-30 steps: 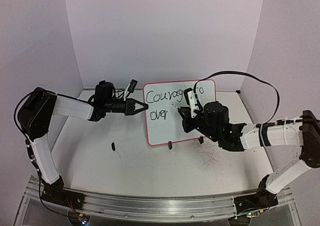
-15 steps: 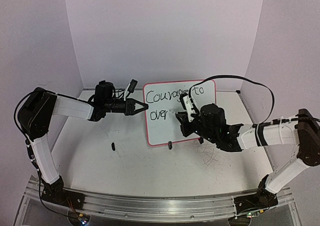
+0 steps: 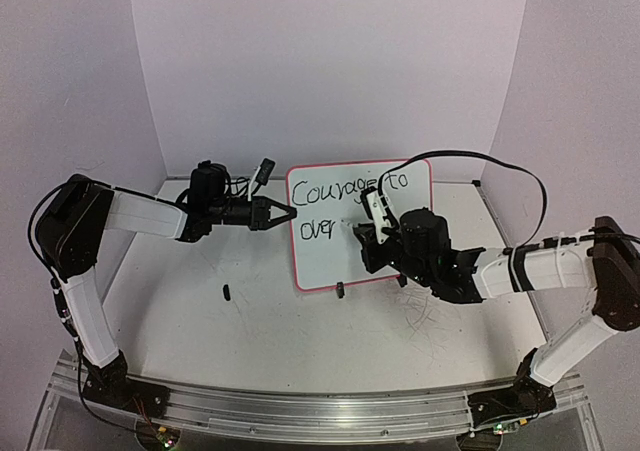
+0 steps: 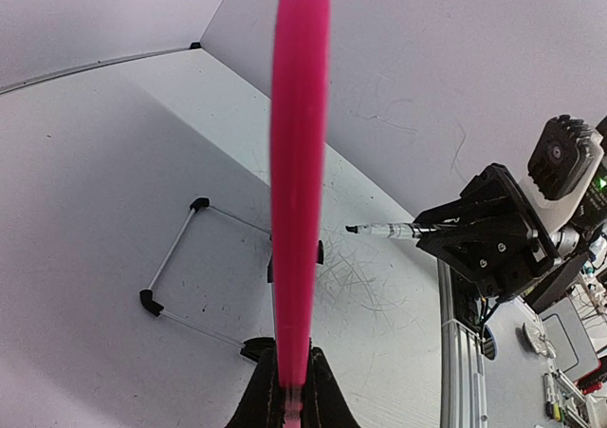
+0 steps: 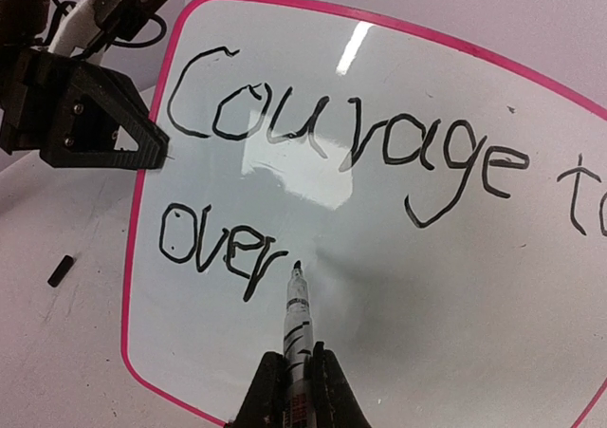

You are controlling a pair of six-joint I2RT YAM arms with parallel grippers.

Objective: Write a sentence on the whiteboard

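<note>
Whiteboard [image 3: 345, 256] edge between left fingers [image 4: 258, 401] | marker [image 5: 297, 319] in right fingers [image 5: 261, 395] facing it

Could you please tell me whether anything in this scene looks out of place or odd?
Faint dark scribbles mark the tabletop in front of the whiteboard, near its right foot, like stray pen strokes. A small black piece, perhaps a marker cap, lies loose further over, on the left arm's side.

Bright, even light from above, shadows soft. Glare streaks the whiteboard [image 5: 408, 286] in my right wrist view. On my left, its pink edge [image 4: 300, 162] swims out of focus, corners bending.
</note>
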